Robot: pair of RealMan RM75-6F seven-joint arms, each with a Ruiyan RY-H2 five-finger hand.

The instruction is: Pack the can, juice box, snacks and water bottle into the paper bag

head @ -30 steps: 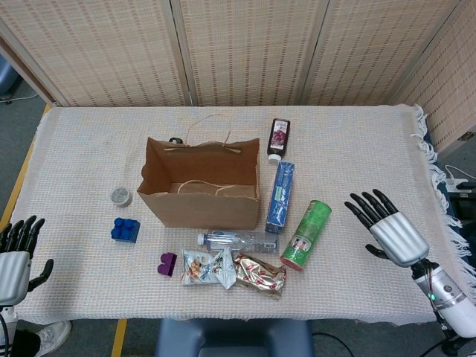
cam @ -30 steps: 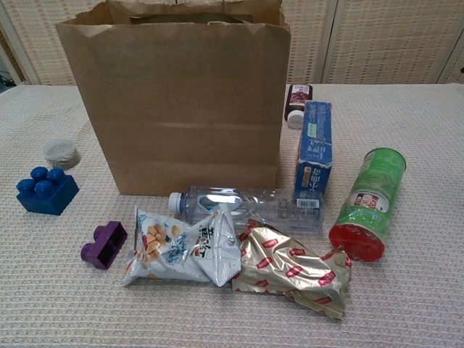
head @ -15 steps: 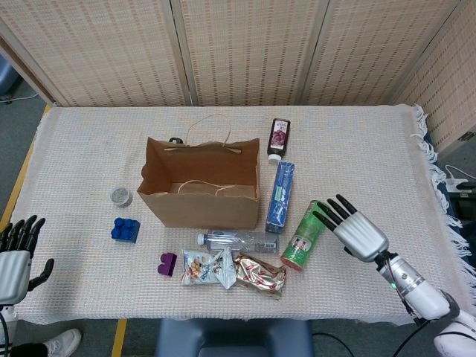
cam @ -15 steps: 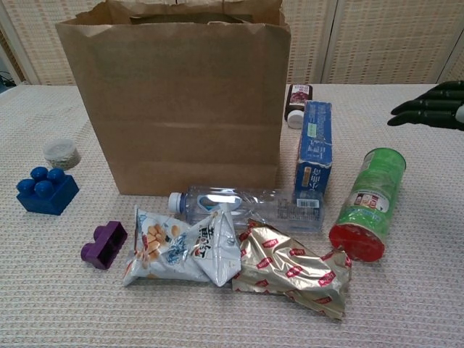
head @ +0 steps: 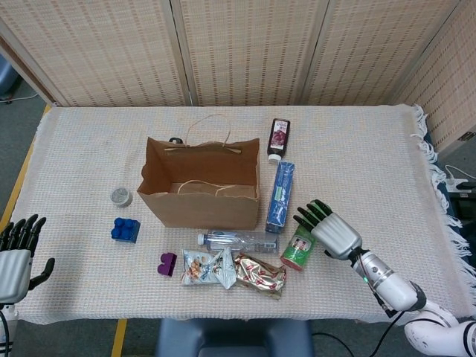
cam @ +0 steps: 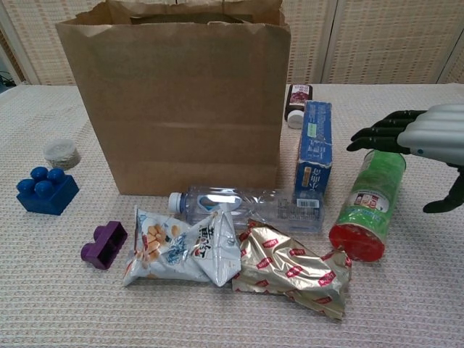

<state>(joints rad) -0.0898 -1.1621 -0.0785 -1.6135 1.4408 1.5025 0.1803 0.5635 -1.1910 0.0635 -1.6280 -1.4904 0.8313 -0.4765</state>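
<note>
Paper bag [head: 199, 195] stands upright and open near the middle of the tabletop [head: 357, 156], its handles flopped over the rim. Just beside its right side you have the blue juice box [head: 280, 196] lying lengthwise, with a small dark bottle [head: 278, 138] beyond it toward the far edge. Along the bag's front lies the clear water bottle [head: 236, 240] on its side, its far end touching the juice box. Nearer the front edge sit two snack packs side by side, the pale peanut pack [head: 207, 268] and the gold pack [head: 260, 272], touching each other. The green can [head: 299, 247] lies tilted on its side to the right of the water bottle, red end toward you.

Your right hand [head: 328, 230] hovers over the can's upper part, fingers spread and stretched forward, thumb hanging down to the right; it holds nothing. Your left hand [head: 15, 256] sits off the front left corner, fingers apart, holding nothing.

On the left side of the bag you have a small round tin [head: 121, 196], a blue block [head: 126, 229] and a purple block [head: 168, 263].
</note>
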